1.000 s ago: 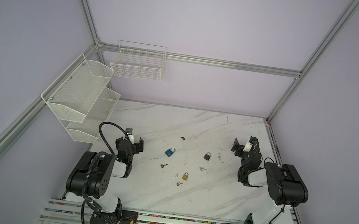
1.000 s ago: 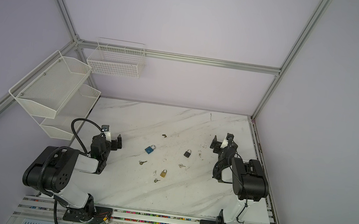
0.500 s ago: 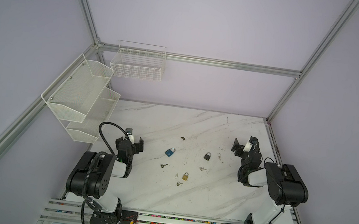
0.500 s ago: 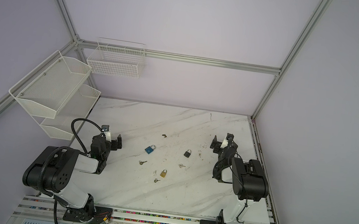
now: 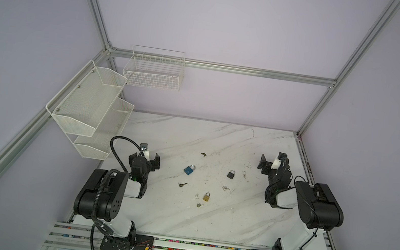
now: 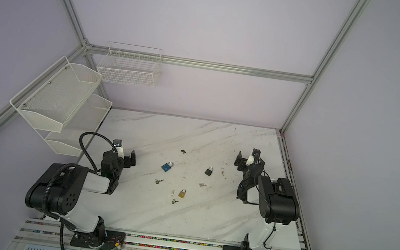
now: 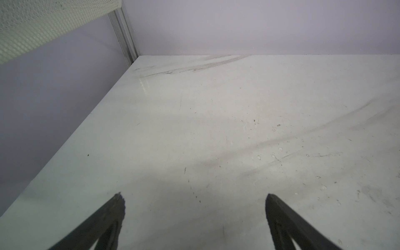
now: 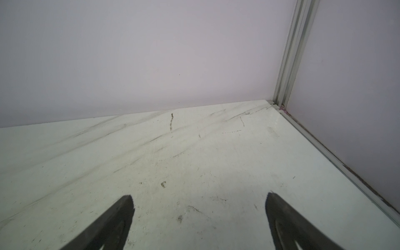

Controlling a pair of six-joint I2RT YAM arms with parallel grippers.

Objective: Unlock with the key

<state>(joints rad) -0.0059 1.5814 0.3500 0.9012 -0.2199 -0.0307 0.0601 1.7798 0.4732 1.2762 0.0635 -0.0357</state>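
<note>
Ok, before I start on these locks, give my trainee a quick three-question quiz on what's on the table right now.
1. Multiple choice: what colour is the padlock lying nearest the left gripper? A) red B) blue C) green
2. True or false: the right gripper is holding a key.
3. How many padlocks lie on the table?

Key
1. B: the blue padlock is the closest to it.
2. False: it is open and empty.
3. Three: the blue padlock, the black padlock and the brass padlock.
</note>
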